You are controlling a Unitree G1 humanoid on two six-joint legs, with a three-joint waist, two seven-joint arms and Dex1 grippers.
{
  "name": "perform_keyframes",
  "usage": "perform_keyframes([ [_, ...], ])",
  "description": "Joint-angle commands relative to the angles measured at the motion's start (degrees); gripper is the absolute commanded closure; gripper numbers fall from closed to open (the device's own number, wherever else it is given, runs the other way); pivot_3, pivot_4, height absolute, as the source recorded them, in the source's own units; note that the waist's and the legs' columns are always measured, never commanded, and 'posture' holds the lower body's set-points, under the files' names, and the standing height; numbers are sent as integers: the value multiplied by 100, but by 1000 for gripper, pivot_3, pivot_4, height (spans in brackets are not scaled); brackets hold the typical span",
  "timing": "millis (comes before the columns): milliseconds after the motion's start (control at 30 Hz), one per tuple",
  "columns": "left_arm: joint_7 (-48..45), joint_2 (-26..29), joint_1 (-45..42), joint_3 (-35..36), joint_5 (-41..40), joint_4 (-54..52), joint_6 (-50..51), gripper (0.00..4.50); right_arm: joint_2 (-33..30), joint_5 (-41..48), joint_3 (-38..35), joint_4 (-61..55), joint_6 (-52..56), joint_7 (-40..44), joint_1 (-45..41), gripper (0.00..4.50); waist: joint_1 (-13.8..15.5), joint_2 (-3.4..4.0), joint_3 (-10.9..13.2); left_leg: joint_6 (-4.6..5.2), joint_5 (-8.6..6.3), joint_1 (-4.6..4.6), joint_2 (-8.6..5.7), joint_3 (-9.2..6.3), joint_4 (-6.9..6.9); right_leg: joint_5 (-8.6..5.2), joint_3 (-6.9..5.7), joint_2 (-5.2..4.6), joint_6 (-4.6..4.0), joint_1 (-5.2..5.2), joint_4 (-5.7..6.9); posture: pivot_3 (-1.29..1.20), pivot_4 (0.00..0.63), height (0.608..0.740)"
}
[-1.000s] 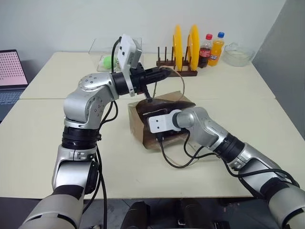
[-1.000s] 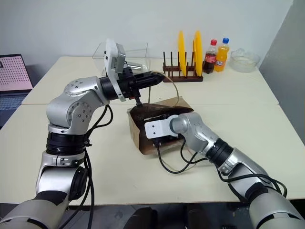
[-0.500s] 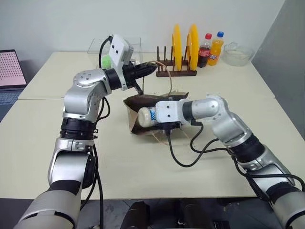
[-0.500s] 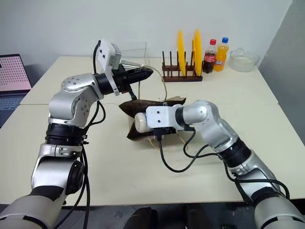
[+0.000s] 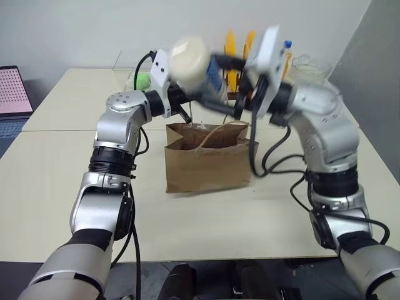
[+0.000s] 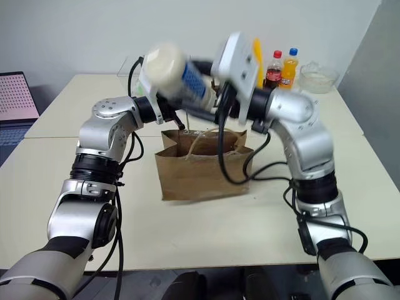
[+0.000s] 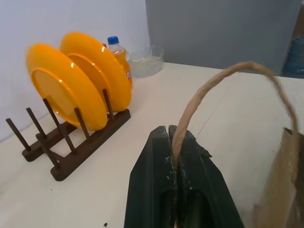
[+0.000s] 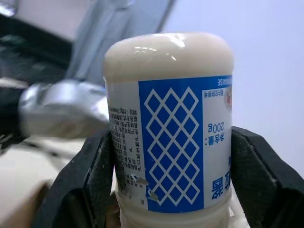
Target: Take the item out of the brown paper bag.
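The item (image 8: 171, 128) is a cream-white squeeze bottle with a blue diamond-pattern label. My right gripper (image 8: 171, 159) is shut on it, one finger on each side. In the eye views the item (image 5: 190, 59) hangs high above the brown paper bag (image 5: 206, 165), clear of its mouth. The bag stands upright on the table with its top open. My left gripper (image 7: 170, 132) is shut on one thin tan loop handle (image 7: 228, 76) and holds it up behind the bag's left side. A second handle (image 5: 220, 132) lies loose over the bag's mouth.
A dark wooden rack with two yellow plates (image 7: 71, 85) stands behind the bag. Right of it are a cola bottle (image 6: 275, 69), an orange drink bottle (image 6: 290, 62) and a glass bowl (image 6: 319, 78). A green ball (image 5: 142, 80) sits in a clear box, back left. A laptop (image 5: 12, 94) is far left.
My right gripper came up out of the bag with the item and swung high above it. The bag went from tipped over to upright. My left gripper kept the handle and moved to the left.
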Motion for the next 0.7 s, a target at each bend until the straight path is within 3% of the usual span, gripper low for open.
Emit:
perform_keyframes([
  [33,-42,48,-150,57,6,-155,-78,4500,-635,14,-605,314,-284,-151,-188,1462,12,0,0,1,-1,0,-1,2,0,0,1,-1,0,0,-3,0,150,740],
  [200,-75,66,-158,90,-26,-216,-37,4500,-1337,-222,-701,672,-551,-224,1,1462,10,0,0,3,-1,-4,-3,11,-4,0,7,-2,0,-2,-7,0,150,740],
  [433,-125,147,-160,110,-17,-263,-41,4500,-2458,-1442,266,1207,-1193,180,1503,1462,3,-2,1,6,-2,-2,0,32,-6,-1,20,-2,2,-1,-9,0,150,740],
  [533,-63,195,-175,162,-22,-263,-24,4500,-2499,-2013,796,1756,-1663,86,1845,1462,-19,-2,3,6,-2,2,0,39,-5,-1,26,-1,2,-3,-3,0,150,740],
  [700,-31,222,-43,166,-58,-453,62,4500,-2302,-2566,1369,2653,-2051,78,1702,1462,-48,5,17,3,0,5,5,51,-5,-1,35,4,2,-16,15,0,150,740],
])
